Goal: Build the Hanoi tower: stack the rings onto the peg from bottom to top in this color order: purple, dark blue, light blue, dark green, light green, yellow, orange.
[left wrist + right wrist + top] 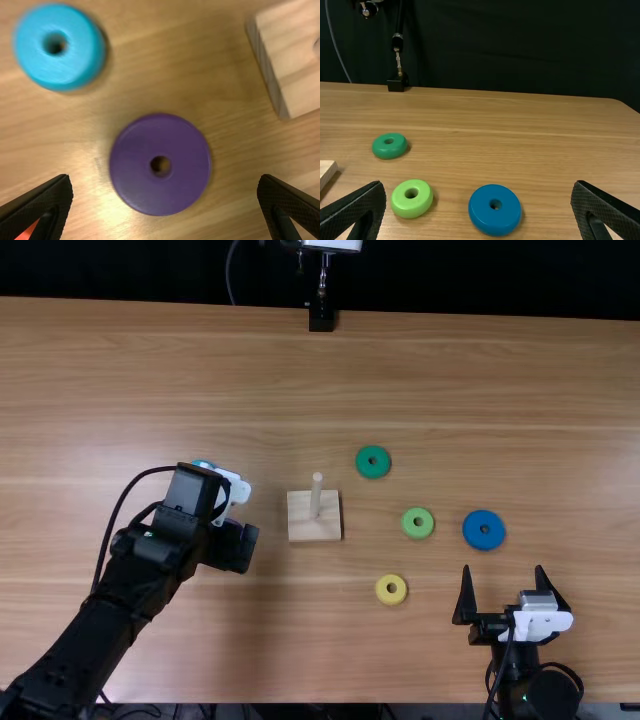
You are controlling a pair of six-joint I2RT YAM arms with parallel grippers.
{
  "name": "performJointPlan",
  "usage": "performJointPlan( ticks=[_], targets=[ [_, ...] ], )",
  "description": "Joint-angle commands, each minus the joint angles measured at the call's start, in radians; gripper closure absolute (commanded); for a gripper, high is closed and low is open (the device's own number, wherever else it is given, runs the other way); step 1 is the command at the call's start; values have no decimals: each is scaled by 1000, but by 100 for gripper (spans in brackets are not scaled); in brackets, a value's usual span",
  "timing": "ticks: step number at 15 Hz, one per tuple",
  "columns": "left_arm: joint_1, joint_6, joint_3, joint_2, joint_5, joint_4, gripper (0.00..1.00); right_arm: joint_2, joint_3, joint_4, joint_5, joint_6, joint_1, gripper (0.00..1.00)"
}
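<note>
The left claw (232, 545) is wide open and has hold of nothing; in the left wrist view its two fingers stand on either side of the purple ring (160, 187), apart from it. The right claw (503, 568) is wide open too, with nothing between its fingers, near the near edge of the tabletop (400, 370).

The purple ring lies flat on the tabletop, its hole facing up and its axis vertical, left of the base (312, 524). The peg (316, 498) stands upright on the base. The light blue ring (60, 55) lies flat near the purple one, and something orange (26, 232) shows partly behind a left claw finger.

Right of the base, also flat, are the dark green ring (373, 471) farthest out, the light green ring (418, 531), the dark blue ring (484, 538) beyond it to the right, and the yellow ring (391, 597) nearest the near edge.
</note>
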Motion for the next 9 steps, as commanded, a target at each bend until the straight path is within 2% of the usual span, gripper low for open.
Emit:
performJointPlan(
  ticks=[1, 9],
  targets=[
    [-13, 14, 40, 33, 3, 0, 0, -7, -7, -9, 12, 2, -13, 0],
    [-15, 16, 40, 131, 16, 4, 0, -7, -7, -9, 12, 2, -13, 0]
  ],
)
